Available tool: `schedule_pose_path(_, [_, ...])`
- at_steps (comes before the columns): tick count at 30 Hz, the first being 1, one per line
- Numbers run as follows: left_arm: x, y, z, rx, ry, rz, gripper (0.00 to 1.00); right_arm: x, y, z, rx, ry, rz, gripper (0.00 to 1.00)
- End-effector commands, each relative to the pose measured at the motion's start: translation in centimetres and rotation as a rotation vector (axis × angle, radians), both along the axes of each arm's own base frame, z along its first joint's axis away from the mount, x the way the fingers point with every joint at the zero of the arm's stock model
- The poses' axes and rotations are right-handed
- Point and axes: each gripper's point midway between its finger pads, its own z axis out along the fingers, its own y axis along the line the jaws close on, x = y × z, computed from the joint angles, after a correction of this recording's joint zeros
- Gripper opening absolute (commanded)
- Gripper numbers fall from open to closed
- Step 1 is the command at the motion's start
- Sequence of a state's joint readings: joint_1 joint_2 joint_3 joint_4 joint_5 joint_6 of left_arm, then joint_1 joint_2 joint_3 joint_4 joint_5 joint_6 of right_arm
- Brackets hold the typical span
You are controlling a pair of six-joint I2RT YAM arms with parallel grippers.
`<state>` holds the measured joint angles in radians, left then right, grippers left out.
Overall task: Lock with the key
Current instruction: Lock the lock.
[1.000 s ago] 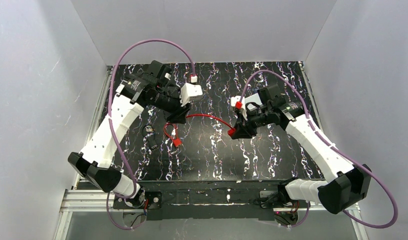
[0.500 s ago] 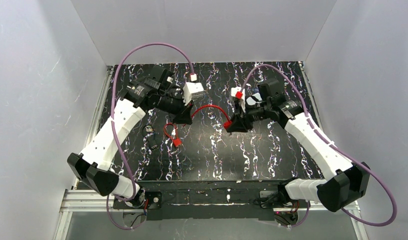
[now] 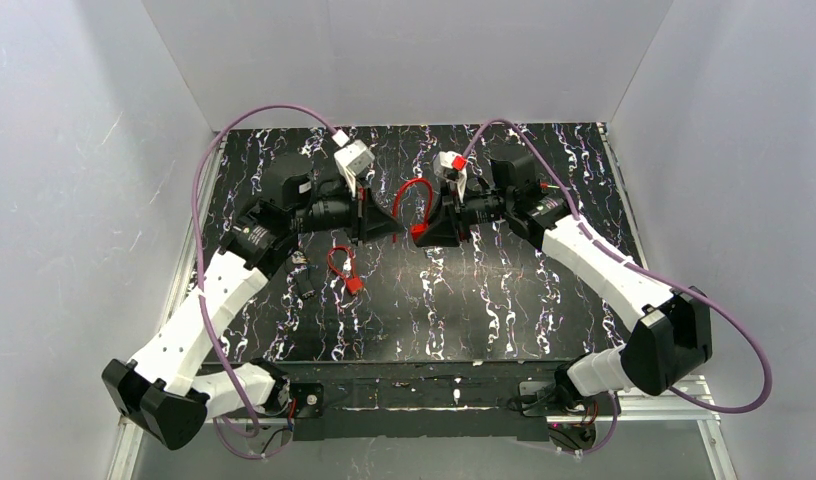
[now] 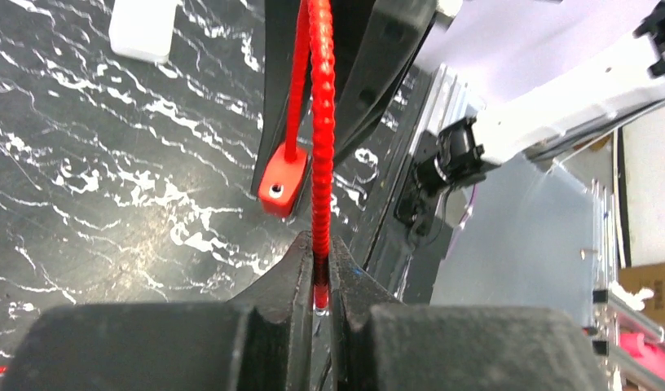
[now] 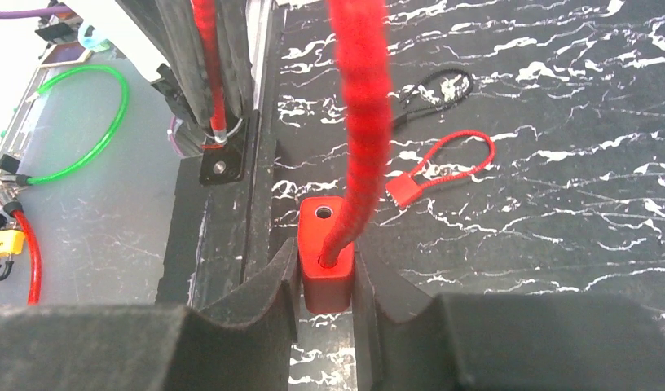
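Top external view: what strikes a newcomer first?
The red cable arching between the arms, upper middle of the view. The left gripper pinches its free end; the right gripper clamps the red lock body. A second red lock lies on the table near the left arm.

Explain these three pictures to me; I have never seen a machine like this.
This is a robot with a white-and-black left arm and right arm, bolted to a black marbled table. The wide picture looks down from above. Each close-up comes from a camera on one wrist. The left hand is shut on the free end of a red ribbed cable. The right hand grips the small red lock block that the cable's other end enters. A second small red cable lock and a black cable loop lie loose on the table.
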<state>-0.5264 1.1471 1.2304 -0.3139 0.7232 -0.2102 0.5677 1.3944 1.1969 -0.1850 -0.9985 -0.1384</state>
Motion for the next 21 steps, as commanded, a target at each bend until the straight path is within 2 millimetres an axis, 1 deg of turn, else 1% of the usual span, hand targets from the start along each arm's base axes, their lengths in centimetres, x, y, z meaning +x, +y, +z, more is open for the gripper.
schedule_pose_path(1, [1.5, -0.9, 4.7, -0.15, -0.114, 0.056, 0.0, -0.9, 1.1, 4.7, 0.129, -0.14, 0.074, 0.01])
schedule_pose_path(4, [2.1, -0.8, 5.8, -0.182, -0.161, 0.088, 0.0, -1.2, 1.1, 5.0, 0.136, -0.15, 0.081, 0.01])
schedule_pose_path(8, [2.6, -1.4, 6.3, -0.212, -0.157, 0.08, 0.0, -1.6, 1.1, 5.4, 0.149, -0.141, 0.099, 0.01])
schedule_pose_path(11, [3.0, -1.9, 6.1, -0.211, -0.146, 0.075, 0.0, -1.8, 1.3, 6.1, 0.174, -0.135, 0.111, 0.01])
schedule_pose_path(14, [3.2, -2.2, 5.9, -0.208, -0.138, 0.073, 0.0, -1.9, 1.2, 6.4, 0.178, -0.132, 0.114, 0.01])
schedule_pose_path(21, [3.3, -2.3, 4.6, -0.186, -0.126, 0.077, 0.0, -2.3, 1.4, 6.9, 0.191, -0.132, 0.131, 0.01])
